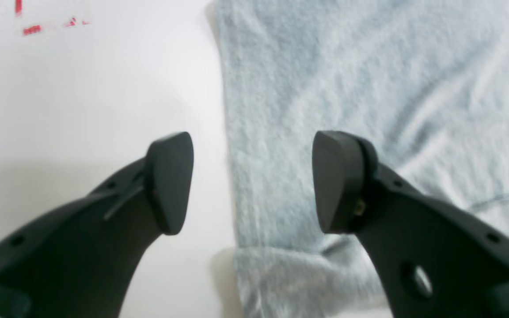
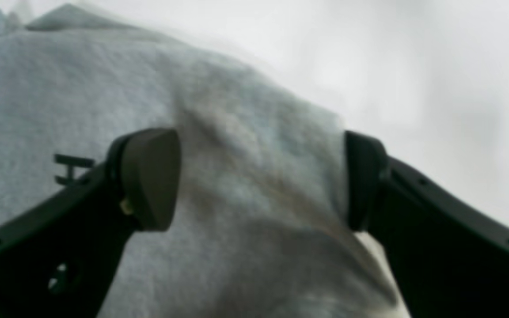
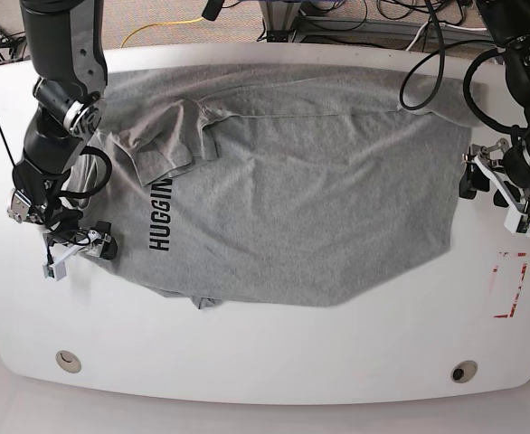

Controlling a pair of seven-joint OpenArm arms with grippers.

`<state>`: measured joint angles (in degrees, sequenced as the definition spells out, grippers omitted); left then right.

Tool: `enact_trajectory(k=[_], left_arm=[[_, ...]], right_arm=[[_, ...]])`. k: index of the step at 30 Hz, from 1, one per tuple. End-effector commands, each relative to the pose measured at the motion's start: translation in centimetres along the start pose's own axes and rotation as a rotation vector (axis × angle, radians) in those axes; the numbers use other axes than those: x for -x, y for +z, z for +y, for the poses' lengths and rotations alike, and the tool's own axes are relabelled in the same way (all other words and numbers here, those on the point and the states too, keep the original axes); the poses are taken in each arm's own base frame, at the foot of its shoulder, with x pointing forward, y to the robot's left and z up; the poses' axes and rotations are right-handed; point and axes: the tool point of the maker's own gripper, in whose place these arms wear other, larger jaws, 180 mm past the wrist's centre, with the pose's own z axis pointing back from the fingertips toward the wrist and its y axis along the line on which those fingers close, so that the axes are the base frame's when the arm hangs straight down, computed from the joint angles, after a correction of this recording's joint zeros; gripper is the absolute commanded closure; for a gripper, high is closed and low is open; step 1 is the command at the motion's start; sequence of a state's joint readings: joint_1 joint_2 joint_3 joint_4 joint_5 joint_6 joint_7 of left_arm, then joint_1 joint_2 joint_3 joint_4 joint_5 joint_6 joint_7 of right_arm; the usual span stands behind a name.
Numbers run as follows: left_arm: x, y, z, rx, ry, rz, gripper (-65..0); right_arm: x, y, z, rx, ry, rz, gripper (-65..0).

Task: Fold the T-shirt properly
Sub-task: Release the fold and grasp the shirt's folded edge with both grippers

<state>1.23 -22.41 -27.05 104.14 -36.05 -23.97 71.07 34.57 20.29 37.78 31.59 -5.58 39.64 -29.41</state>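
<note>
The grey T-shirt (image 3: 301,199) lies spread on the white table (image 3: 274,348), its black lettering (image 3: 159,217) near the left edge and a sleeve folded in at the upper left. My right gripper (image 3: 98,246) sits at that left edge. In the right wrist view it (image 2: 254,179) is open, with a raised hump of T-shirt (image 2: 245,145) between the fingers. My left gripper (image 3: 473,185) hovers at the shirt's right edge. In the left wrist view it (image 1: 254,181) is open, astride the T-shirt's (image 1: 347,66) border, one finger over bare table.
A red mark (image 3: 509,285) is on the table right of the shirt, also in the left wrist view as red marks (image 1: 31,28). Two round holes (image 3: 66,360) (image 3: 464,371) sit near the front edge. Cables (image 3: 428,54) hang over the back right.
</note>
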Motion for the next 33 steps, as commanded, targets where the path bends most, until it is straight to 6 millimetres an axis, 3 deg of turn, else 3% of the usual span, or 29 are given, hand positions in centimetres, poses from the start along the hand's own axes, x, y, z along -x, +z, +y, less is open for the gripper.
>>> enact_trajectory(k=[1,4,6,9,12,16,23,30,33], left_arm=[[-0.8,-0.6,1.5,-0.003,0.046,-0.018,-39.7],[-1.1,-2.1,2.8,0.007,0.137,-0.015,-41.4],[-1.8,-3.3,3.9,0.005,0.237,-0.031,-46.4],[-2.5,-4.5,4.9,0.005,0.322,-0.065,-52.5],[-3.1,-6.4,4.5,0.033,0.347,-0.075,-56.2],[-3.4,-9.0,3.1,0.079,0.343,-0.042,-56.2],[-2.7,-12.8,2.6,0.097,0.397,-0.037,-56.2],[-1.4,-14.5,2.7,0.089,0.438,-0.019,-56.1],[-2.0,-14.9,1.5,0.112,0.396,-0.006,-56.1]], right_arm=[[-0.2,0.0,0.3,-0.004,0.013,0.024,-43.9],[-0.6,0.0,0.3,-0.004,0.015,0.001,-31.1],[-0.7,0.0,0.3,-0.003,0.02,-0.009,-20.1],[-0.9,0.0,0.3,-0.003,0.022,-0.009,-14.6],[-0.9,0.0,0.3,-0.003,0.024,-0.009,-14.6],[-1.0,0.0,0.3,-0.003,0.025,-0.01,-14.6],[-1.1,0.0,0.4,-0.004,0.025,-0.012,-14.6],[-1.1,0.0,0.4,-0.004,0.025,-0.012,-14.6],[-1.1,0.0,0.4,-0.004,0.024,-0.013,-14.6]])
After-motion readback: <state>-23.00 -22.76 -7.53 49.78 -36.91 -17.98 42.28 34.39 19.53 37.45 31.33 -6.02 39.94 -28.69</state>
